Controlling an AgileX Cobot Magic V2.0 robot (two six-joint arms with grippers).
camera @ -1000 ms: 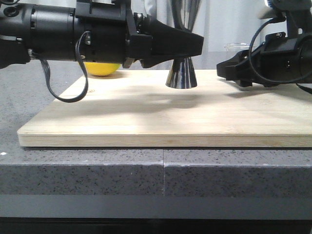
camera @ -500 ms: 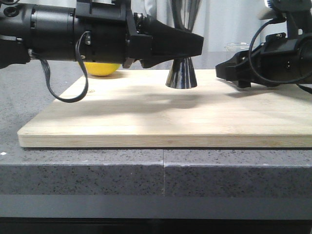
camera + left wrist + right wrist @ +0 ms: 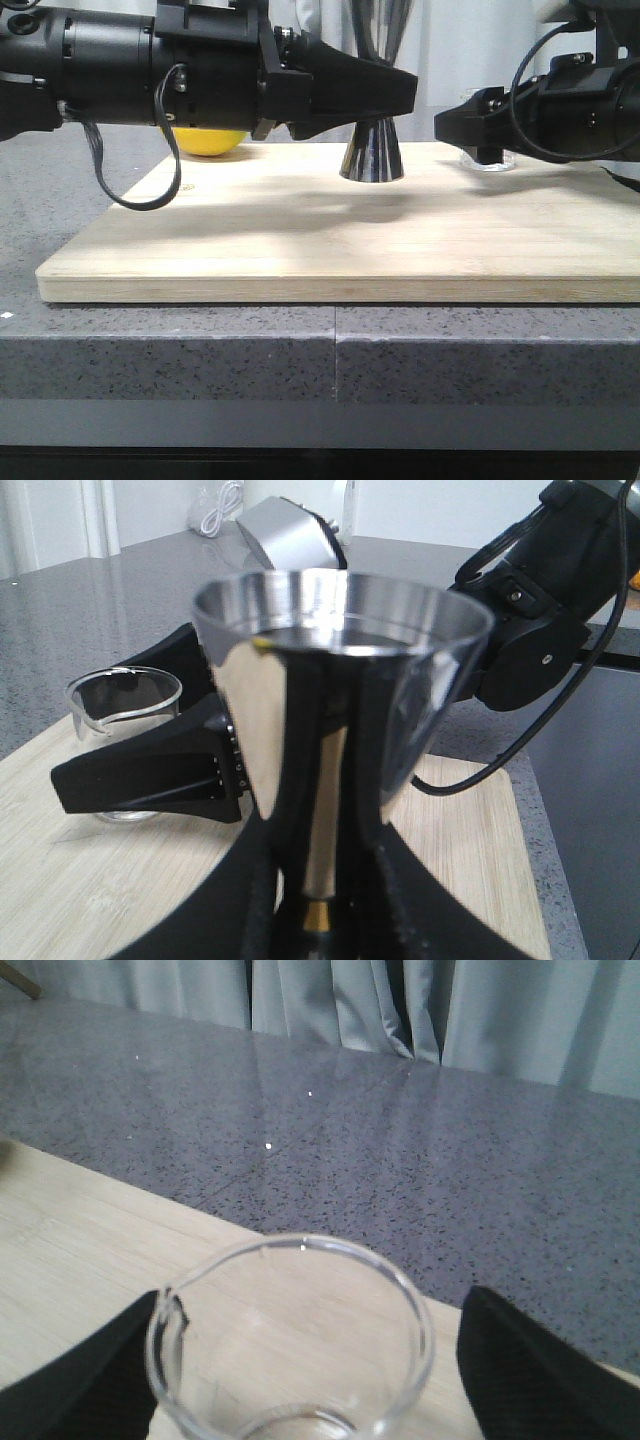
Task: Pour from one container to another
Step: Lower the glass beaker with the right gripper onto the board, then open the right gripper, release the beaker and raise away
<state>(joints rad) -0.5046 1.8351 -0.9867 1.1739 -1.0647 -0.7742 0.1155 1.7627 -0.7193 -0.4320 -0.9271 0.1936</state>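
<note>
At the left of the front view a lemon [image 3: 208, 142] lies at the back edge of the wooden board [image 3: 340, 250], half hidden by the left arm; the left gripper [image 3: 385, 95] reaches in level from the left and is clamped on the steel jigger [image 3: 372, 150] at its narrow waist, the jigger held upright above the board with its long axis vertical; the left wrist view shows the black fingers [image 3: 385, 875] pressed to either side of the gold band, the jigger's open upper cup [image 3: 340, 590] facing up.

To the right stands the glass beaker [image 3: 290, 1340], upright on the board and near its back edge, well apart from the jigger; the right gripper [image 3: 480, 130] comes at it level from the right, and in the right wrist view the beaker sits between the two dark fingers [image 3: 530, 1370] with a visible gap only on the right side, so this gripper is spread and no longer gripping; the pour lip points toward the left finger in that view.

The right arm is clearly the nearer to the beaker; in my judgement the move ahead is simply to rise away and leave it standing where it is.

Against half a second ago, the right gripper has advanced leftward and risen slightly, and it has opened, so the beaker is now released; the left gripper and jigger have not shifted.
</note>
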